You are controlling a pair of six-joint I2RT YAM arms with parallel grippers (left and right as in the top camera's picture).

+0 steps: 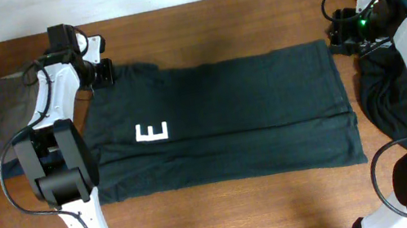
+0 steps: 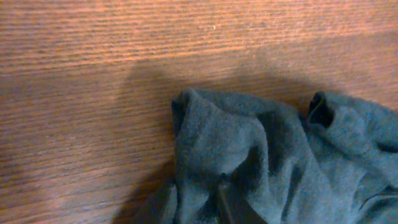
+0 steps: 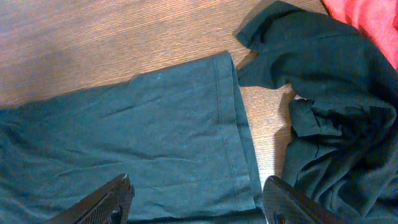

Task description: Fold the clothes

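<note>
The black T-shirt [image 1: 253, 114] lies spread flat mid-way across the wooden table [image 1: 237, 216], its white "E" print [image 1: 151, 132] facing up. My left gripper [image 1: 101, 71] sits at the shirt's far left corner, where fabric bunches around one finger [image 2: 222, 198] (I cannot tell whether my jaws have it pinched). My right gripper [image 3: 196, 205] hovers partly open over the shirt's right hem, beside a heap of dark clothing [image 3: 336, 124].
</note>
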